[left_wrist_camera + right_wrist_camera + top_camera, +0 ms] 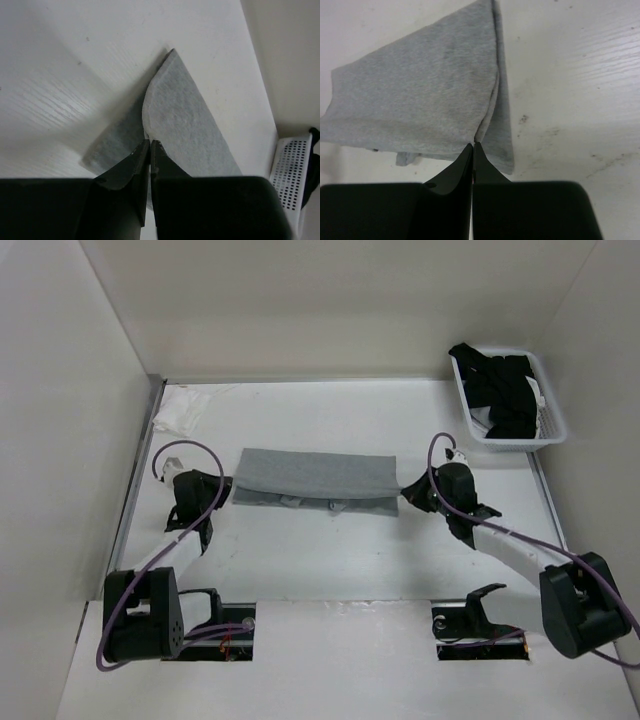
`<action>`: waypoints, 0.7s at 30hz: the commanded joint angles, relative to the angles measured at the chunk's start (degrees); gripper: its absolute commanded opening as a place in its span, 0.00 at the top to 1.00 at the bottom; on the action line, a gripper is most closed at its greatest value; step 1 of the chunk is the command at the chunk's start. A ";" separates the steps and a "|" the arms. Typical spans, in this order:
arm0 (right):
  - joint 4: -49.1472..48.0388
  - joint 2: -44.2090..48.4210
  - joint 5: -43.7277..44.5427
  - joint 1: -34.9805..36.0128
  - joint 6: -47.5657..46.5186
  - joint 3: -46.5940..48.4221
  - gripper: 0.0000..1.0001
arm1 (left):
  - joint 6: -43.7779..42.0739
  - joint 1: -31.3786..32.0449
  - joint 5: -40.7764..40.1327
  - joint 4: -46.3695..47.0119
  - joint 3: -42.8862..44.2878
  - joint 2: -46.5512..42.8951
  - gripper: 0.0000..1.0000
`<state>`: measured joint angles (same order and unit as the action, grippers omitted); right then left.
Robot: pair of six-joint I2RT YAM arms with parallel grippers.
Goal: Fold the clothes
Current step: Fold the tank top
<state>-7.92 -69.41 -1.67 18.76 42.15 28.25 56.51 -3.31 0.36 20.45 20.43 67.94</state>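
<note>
Both arms are out over the table [330, 560], and both have a hand on the tank top [315, 475]. It lies mid-table as a long folded grey band running left to right, with a few loose bits poking out along its near edge.

The left arm [165, 545] climbs from its base at the near-left corner with the forearm leaning away. Its wrist is turned inward, so the left gripper [226, 488] points right at the band's left end. In the wrist view the jaws are pinched tight on the fabric's corner, and a paler layer curls up just beyond the tips.

The right arm [520, 545] stretches long and low from its base at the near-right corner, angling in toward the centre. The right gripper [405, 495] points left at the band's right end. Its jaws are clamped too, the tips biting a gathered fold where the layers meet, and the cloth fans out flat beyond them.

At the far right sits a basket [552, 425] holding black garments [505, 385]. A white cloth [183, 412] lies at the far-left corner, well away from both grippers.
</note>
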 commanded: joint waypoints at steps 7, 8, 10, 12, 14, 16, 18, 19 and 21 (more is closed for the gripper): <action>1.15 2.62 2.90 2.02 4.42 -6.10 0.94 | 0.36 -4.20 6.32 3.20 -7.94 -5.02 0.93; 0.89 2.00 2.99 2.28 4.78 -6.45 0.90 | 0.27 -5.16 6.23 3.20 -8.38 -4.58 0.90; 0.19 1.38 3.08 2.28 4.96 -7.15 0.77 | 0.79 -7.88 6.93 3.28 -8.82 -3.96 0.83; -0.69 3.13 3.25 1.58 4.96 -7.59 0.65 | 1.41 -9.30 7.72 3.11 -8.30 -5.36 0.81; -1.56 4.10 2.82 0.88 4.52 -6.81 0.55 | 1.85 -8.43 6.85 2.41 -7.16 -8.51 0.82; -2.18 3.58 2.11 0.44 4.17 -5.58 0.49 | 2.02 -6.24 5.10 1.18 -5.93 -10.63 0.83; -4.19 1.31 1.68 -0.52 4.25 -4.70 0.44 | 1.32 -2.38 2.38 0.38 -4.52 -12.13 0.83; -5.51 -0.80 0.54 -1.22 4.34 -4.00 0.44 | 0.80 0.08 1.06 0.64 -3.82 -12.22 0.83; -7.80 -5.71 -3.32 -2.72 4.87 -2.51 0.45 | -0.26 5.52 -2.19 0.65 -2.24 -11.17 0.83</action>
<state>-9.45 -70.65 -1.17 17.67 46.39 22.50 57.69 -2.87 2.57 19.14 14.28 56.99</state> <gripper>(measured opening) 0.551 0.170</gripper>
